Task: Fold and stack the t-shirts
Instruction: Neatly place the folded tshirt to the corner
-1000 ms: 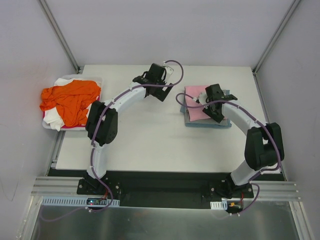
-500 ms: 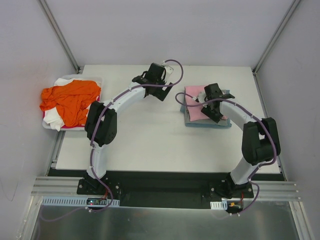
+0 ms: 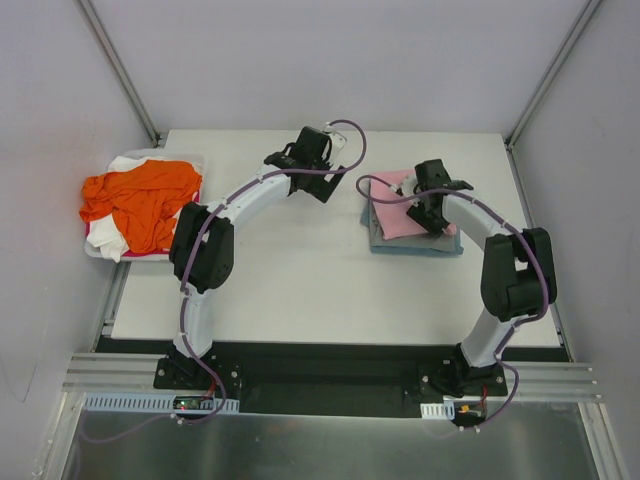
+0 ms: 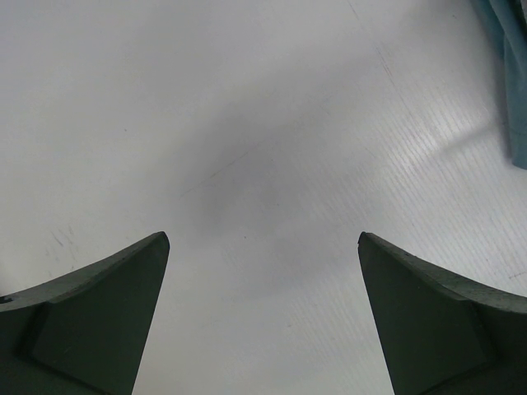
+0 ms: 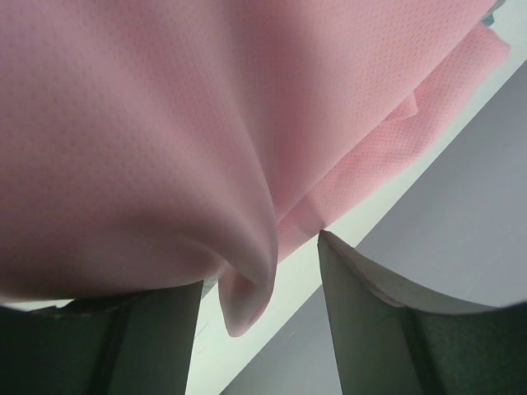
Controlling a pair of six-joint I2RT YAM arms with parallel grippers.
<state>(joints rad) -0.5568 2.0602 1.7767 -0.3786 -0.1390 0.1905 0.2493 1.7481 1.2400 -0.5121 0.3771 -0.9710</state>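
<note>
White table (image 3: 300, 290); white bin (image 3: 196, 158) at its left edge.

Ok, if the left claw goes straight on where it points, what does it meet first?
The bare table top. The open left claw aims down at it with nothing between. The grey-blue t-shirt edge lies off to the side, out of that line. Depth is hard to judge.

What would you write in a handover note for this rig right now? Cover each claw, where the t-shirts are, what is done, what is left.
Left claw: open, empty, above bare table.
Right claw: open over the pink t-shirt, cloth loose between its fingers.
Done: pink t-shirt lies on the folded grey-blue t-shirt, table's right side.
To do: orange t-shirt and white t-shirt, crumpled in the bin at left, need folding and stacking.
</note>
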